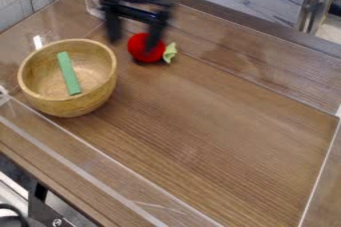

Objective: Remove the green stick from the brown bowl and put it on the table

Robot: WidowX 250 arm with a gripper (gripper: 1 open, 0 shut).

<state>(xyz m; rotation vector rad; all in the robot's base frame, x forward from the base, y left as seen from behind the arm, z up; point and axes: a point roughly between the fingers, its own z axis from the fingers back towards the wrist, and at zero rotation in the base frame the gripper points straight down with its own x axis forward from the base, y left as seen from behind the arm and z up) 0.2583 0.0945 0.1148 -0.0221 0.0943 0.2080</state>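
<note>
So the desk (206, 136) here is a brown wood-grain top with the planks running on a slant across the view, and it fills most of the frame. There's a low clear plastic wall (304, 186) along the edges, easiest to spot on the right side and up in the top right corner. Down in the bottom left corner, past the edge of the desk, there's some dark stuff with what look like cables (16, 216), but it's too murky for me to say what it all is.

The green stick (68, 75) is inside the brown bowl (91, 97), over on the left side of the desk, lying from back to front across the bowl's middle. A red fruit (144, 48) with a little green leaf sits on the wood near the bowl, up and to the right of it.

Hard to make out: the black arm comes in from the top and is badly smeared, and the top of it is cut off by the frame. The hand (124, 34) is a dark blur around the fruit and the bowl's upper right side. It's spread open, nothing in it. The clear plastic holder (94, 0) at the top is partly covered by the arm, so only a bit of it shows.
</note>
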